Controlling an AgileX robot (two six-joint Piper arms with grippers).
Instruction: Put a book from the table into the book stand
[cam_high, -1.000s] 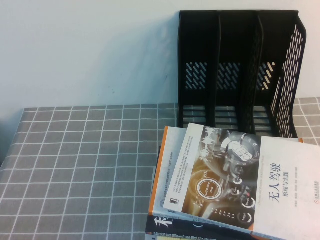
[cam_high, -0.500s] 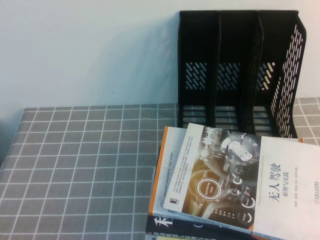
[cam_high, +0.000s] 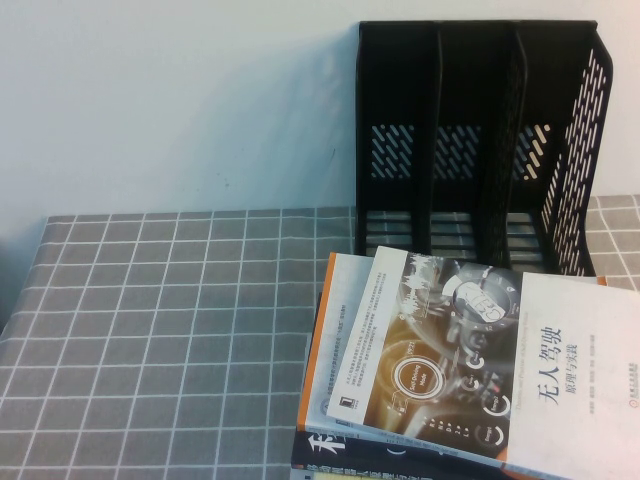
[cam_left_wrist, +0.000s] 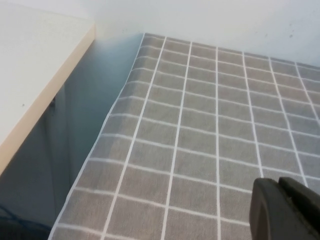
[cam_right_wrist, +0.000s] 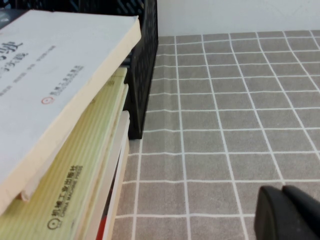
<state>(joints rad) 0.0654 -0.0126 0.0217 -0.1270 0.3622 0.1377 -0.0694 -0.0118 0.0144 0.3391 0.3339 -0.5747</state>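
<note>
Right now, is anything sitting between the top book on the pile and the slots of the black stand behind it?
Nothing visible. The book lies on top of the pile, directly before the book stand, whose three slots look empty. The left claw and the right claw hang over bare table, away from both.

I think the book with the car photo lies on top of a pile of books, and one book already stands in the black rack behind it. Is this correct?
Not quite. The book does lie on top of the pile, but the black rack holds nothing: the high view shows all three slots empty. The left gripper and the right gripper both hover over the grey cloth, away from the books.
</note>
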